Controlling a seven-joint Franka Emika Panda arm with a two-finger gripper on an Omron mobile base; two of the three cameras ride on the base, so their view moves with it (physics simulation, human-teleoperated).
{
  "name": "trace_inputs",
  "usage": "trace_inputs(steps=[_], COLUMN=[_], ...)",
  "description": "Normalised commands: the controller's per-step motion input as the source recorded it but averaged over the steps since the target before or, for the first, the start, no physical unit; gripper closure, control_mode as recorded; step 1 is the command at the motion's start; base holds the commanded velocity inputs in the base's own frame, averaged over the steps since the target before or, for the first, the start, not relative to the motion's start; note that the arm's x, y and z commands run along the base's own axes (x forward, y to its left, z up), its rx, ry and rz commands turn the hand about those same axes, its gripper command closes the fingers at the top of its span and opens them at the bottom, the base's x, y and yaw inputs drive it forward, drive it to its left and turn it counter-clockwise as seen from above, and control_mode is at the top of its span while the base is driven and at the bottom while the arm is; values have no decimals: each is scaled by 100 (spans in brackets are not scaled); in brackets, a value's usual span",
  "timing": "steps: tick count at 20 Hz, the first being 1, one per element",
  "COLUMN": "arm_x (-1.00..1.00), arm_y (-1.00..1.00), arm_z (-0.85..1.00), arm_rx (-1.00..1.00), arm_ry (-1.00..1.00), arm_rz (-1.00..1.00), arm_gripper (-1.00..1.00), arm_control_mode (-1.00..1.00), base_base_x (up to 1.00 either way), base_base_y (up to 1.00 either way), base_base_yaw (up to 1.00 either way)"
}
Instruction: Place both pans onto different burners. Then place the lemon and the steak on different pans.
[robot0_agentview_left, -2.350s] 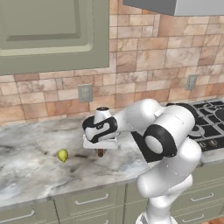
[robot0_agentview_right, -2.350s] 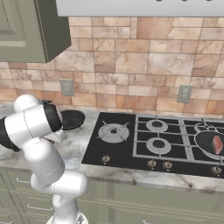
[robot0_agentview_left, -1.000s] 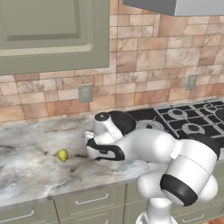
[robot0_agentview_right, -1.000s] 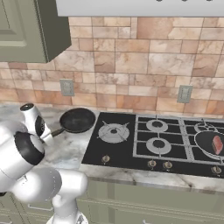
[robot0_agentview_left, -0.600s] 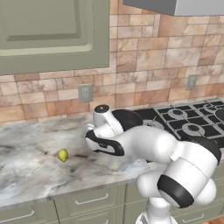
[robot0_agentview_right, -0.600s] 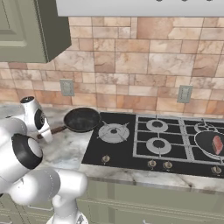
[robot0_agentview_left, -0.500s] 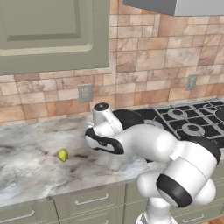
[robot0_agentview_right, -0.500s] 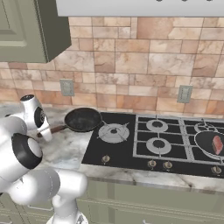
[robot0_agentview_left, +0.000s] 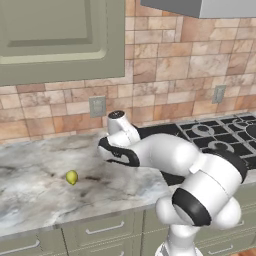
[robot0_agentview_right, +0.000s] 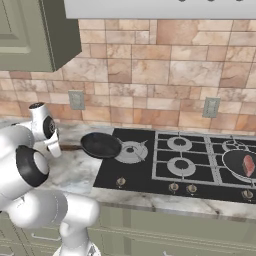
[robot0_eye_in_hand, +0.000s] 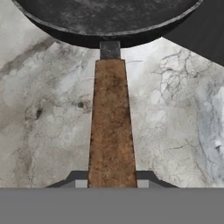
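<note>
Here the lemon (robot0_agentview_left: 72, 177), small, yellow-green, oval, sits alone on the marble tabletop (robot0_agentview_left: 30, 190), well left of the arm. The wooden-handled pan (robot0_agentview_right: 101, 145) is round, shallow, black inside, with a straight brown handle (robot0_eye_in_hand: 112, 127) that widens toward the camera and joins the bowl by a short dark neck. It sits at the cooktop's (robot0_agentview_right: 150, 165) left edge, its bowl partly over the black glass, just beside the nearest burner (robot0_agentview_right: 131, 150); whether it touches the surface is hard to tell. Far right, a second pan (robot0_agentview_right: 241, 163) sits on a burner with the pinkish-red steak (robot0_agentview_right: 247, 165) in it.

The left base view has the lemon and the white arm covering the pan. The right base view gives the pan bowl, the burners and the steak. The hand view gives the handle's grain close up.

The end effector (robot0_eye_in_hand: 112, 183) is pinched on the handle's wide end, one grey pad (robot0_eye_in_hand: 142, 183) on each side; the bowl lies straight ahead of it.
</note>
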Motion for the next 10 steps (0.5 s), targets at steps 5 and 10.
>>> trace_inputs(steps=[5, 10], arm_x=[9, 3], arm_y=[-10, 0], arm_z=[0, 0], arm_rx=[-5, -12], arm_ry=[-4, -13], arm_rz=[-10, -8], arm_gripper=[100, 100], arm_control_mode=[-100, -100], base_base_x=[0, 0], base_base_y=[0, 0], base_base_yaw=[0, 0])
